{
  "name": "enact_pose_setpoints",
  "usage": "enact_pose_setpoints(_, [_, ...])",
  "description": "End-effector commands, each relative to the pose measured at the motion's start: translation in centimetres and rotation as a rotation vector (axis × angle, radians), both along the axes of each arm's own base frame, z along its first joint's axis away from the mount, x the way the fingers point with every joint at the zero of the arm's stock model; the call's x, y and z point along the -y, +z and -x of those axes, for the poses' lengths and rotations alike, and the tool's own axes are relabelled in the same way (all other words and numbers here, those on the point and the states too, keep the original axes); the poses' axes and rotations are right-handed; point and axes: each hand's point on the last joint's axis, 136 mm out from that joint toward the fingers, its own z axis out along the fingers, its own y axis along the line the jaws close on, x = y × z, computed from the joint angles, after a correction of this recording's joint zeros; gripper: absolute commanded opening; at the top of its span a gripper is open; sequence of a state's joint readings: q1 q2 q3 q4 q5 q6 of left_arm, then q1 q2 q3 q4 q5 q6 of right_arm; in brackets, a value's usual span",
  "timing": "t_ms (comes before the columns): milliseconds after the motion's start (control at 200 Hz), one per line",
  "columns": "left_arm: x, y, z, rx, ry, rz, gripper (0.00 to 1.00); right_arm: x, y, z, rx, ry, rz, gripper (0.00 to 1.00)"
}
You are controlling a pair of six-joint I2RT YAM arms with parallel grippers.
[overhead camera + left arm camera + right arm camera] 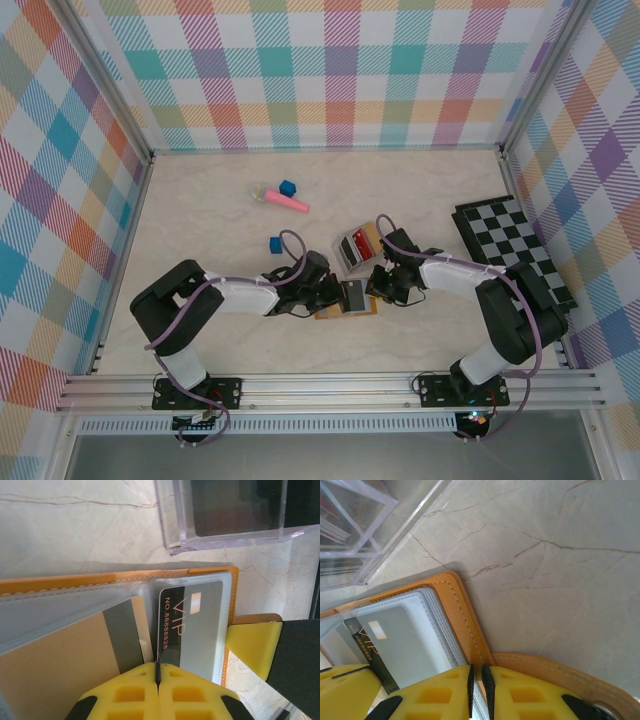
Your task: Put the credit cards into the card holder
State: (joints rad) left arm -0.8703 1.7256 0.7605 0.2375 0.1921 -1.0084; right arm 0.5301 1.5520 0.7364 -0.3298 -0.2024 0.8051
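Note:
The orange-brown card holder (327,314) lies open on the table between both grippers, showing its clear inner sleeves (60,610). My left gripper (158,672) is shut on the edge of a black and grey VIP credit card (187,625), whose far end sits in a sleeve by the holder's orange rim (60,582). My right gripper (477,682) is partly open over the holder's stitched orange cover (465,615) and sleeve stack. From the top view the left gripper (343,296) and right gripper (381,291) face each other. More cards stand in a clear box (355,245).
The clear acrylic box (225,515) sits just beyond the holder. Two blue cubes (288,187) (275,243) and a pink stick (287,202) lie at the back left. A chequered board (510,245) lies at the right wall.

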Motion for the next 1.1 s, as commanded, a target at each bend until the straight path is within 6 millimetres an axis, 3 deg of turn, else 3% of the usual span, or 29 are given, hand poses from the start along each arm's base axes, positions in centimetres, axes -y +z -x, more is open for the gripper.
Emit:
enact_pose_setpoints(0, [1.7,-0.4,0.9,-0.016,-0.071,-0.002,0.02,1.7,-2.9,3.1,-0.134,-0.011,0.078,0.18])
enact_pose_setpoints(115, [3.1,-0.3,1.0,-0.021,-0.113,0.024,0.03,1.8,-3.0,3.2,-0.136,-0.015,0.080,0.18])
enact_pose_setpoints(195, [2.9,-0.5,1.1,-0.027,-0.113,0.007,0.05,2.0,-3.0,3.3,-0.136,-0.019,0.091,0.18])
enact_pose_setpoints(515, [-3.7,-1.7,1.9,-0.025,0.010,-0.231,0.24,3.7,-3.1,3.3,-0.137,-0.028,0.191,0.19])
enact_pose_setpoints(705, [-5.3,-2.3,1.9,-0.030,0.017,-0.277,0.24,3.3,-2.8,3.1,-0.122,-0.017,0.172,0.18])
enact_pose_setpoints(885, [-5.8,-0.8,0.7,0.025,-0.009,-0.345,0.26,2.8,-0.1,1.5,-0.038,0.010,0.155,0.22])
enact_pose_setpoints(1095, [-4.7,3.0,-0.5,0.099,-0.026,-0.280,0.32,2.1,5.4,-0.9,0.114,0.050,0.131,0.31])
